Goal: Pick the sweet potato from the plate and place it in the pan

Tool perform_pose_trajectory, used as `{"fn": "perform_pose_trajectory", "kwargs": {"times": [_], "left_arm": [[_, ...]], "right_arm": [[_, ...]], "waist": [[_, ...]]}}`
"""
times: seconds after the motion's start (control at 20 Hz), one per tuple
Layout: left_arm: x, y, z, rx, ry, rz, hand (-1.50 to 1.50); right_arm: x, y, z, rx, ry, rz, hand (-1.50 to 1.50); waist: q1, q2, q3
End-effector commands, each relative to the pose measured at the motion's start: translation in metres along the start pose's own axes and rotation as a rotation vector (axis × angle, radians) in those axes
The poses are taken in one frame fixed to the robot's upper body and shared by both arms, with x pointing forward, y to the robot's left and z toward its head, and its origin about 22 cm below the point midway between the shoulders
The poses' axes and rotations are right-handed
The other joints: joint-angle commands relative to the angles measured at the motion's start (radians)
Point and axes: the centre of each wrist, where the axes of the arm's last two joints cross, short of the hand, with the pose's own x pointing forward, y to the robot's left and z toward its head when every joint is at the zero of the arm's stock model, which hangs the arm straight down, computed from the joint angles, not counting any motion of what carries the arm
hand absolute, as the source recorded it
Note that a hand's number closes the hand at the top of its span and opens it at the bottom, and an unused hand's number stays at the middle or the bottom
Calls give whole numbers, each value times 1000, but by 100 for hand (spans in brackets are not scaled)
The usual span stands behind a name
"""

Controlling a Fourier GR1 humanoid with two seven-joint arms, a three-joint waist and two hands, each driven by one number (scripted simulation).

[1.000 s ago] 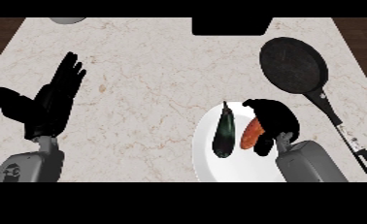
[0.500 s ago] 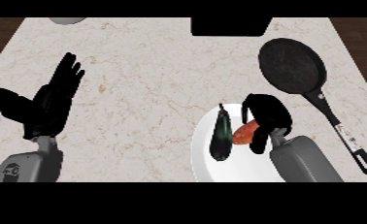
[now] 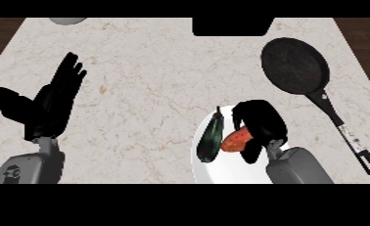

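Gripping the orange-red sweet potato, the black right hand is curling its fingers and thumb round the tuber's far end. The potato is lying on, or barely above, the white round plate; lift-off is hard to judge. Just left of the hand, a dark green elongated zucchini is resting on the same plate. Up and to the right of the hand, well apart, the black round frying pan is waiting. Grasp appears made; lift, carry and release remaining. Left hand is resting open, fingers up, at far left.
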Motion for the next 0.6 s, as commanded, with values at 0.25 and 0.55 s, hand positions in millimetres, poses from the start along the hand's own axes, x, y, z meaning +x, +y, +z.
{"fn": "perform_pose_trajectory", "kwargs": {"times": [0.25,0.55], "left_arm": [[-2,12,-9,11,12,-11,0],[-2,10,-4,22,6,-2,0]], "right_arm": [[34,-32,49,-347,-223,182,150],[55,-105,105,-593,-237,178,150]], "waist": [[-15,-2,1],[-10,-2,1]]}}
